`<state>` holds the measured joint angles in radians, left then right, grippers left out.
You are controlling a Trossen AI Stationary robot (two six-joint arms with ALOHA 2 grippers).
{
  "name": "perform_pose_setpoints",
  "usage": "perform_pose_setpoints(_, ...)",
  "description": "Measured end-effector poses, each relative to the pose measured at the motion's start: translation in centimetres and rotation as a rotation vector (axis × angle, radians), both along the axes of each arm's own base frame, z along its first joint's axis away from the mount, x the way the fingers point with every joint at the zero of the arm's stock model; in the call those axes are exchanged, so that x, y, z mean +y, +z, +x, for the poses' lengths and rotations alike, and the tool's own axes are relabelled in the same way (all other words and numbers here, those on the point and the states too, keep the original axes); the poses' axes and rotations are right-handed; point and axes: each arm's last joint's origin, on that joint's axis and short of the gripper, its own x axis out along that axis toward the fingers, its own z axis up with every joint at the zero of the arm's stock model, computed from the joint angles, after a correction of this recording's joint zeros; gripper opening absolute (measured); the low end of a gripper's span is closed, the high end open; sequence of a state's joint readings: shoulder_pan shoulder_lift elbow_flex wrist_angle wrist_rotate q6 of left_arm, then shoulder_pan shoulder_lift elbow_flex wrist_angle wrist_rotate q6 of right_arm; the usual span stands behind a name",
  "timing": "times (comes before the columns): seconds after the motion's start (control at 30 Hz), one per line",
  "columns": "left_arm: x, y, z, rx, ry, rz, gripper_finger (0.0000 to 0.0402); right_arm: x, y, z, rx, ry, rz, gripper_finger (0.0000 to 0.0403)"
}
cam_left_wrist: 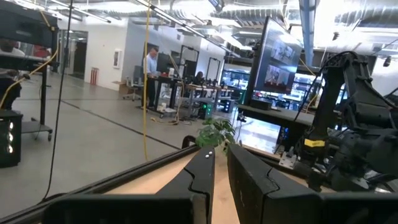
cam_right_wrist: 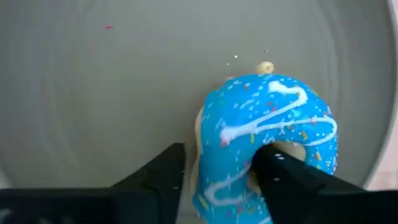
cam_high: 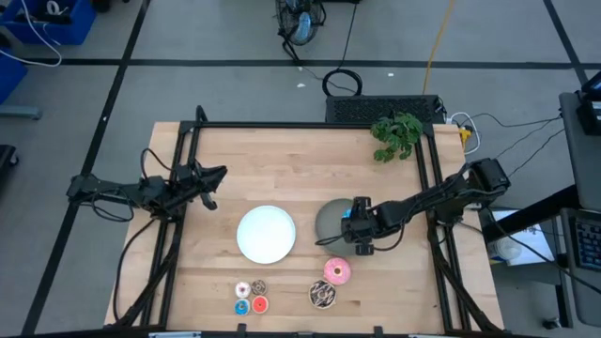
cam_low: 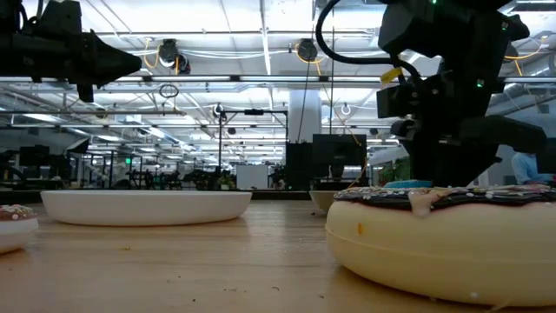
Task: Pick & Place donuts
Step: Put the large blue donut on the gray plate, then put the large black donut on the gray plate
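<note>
Right gripper [cam_right_wrist: 217, 168]: we saw it low over the grey-green plate [cam_high: 329, 218], its fingers spread apart around one side of the blue sprinkled donut [cam_right_wrist: 267, 146]; one finger sat in the ring's hole and the other stood just outside the ring.
Blue sprinkled donut: it lay on the grey-green plate near the plate's rim; we noted blue icing, white drizzle lines, coloured sprinkles and a cream body beneath.
Left gripper [cam_high: 214, 175]: it hung above the table's left part, well apart from the plates; its fingers stood nearly together with a narrow gap, holding nothing.
Table [cam_high: 282, 150]: we saw bare wood across the far half, with a green plant sprig [cam_high: 396, 135] at the far right corner and a dark frame along the edges.
White plate [cam_high: 266, 234]: it sat near the middle, just left of the grey-green plate, with nothing on it.
Near edge: we saw the pink donut [cam_high: 337, 272] and the brown drizzled donut [cam_high: 323, 295] close together, in front of the grey-green plate.
Tiny donuts: the white [cam_high: 242, 289], brown [cam_high: 258, 286], blue [cam_high: 241, 306] and red [cam_high: 259, 303] ones clustered in front of the white plate.
</note>
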<state>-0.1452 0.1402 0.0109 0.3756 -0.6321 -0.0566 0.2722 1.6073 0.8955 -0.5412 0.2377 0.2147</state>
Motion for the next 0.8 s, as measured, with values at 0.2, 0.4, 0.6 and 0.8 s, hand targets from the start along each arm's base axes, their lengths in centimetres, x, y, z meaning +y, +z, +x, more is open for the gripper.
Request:
perform_pose_setpoints(0.2,0.0,0.0,0.0,0.0,0.0,0.0,0.0049,0.3,0.8,0.6,-0.017,0.011,0.008,0.0268)
perform_pose_setpoints(0.4,0.0,0.0,0.0,0.0,0.0,0.0,0.0049,0.7,3.0,1.0,0.039,0.034,-0.009,0.0304)
perform_pose_setpoints(0.6,0.0,0.0,0.0,0.012,0.005,0.019,0.0049,1.1,6.7,0.9,0.169,-0.034,0.001,0.0307)
perform_pose_setpoints(0.8,0.0,0.0,0.0,0.017,0.005,0.023,0.0049,2.8,9.3,-0.2,0.166,-0.038,0.193,0.0264)
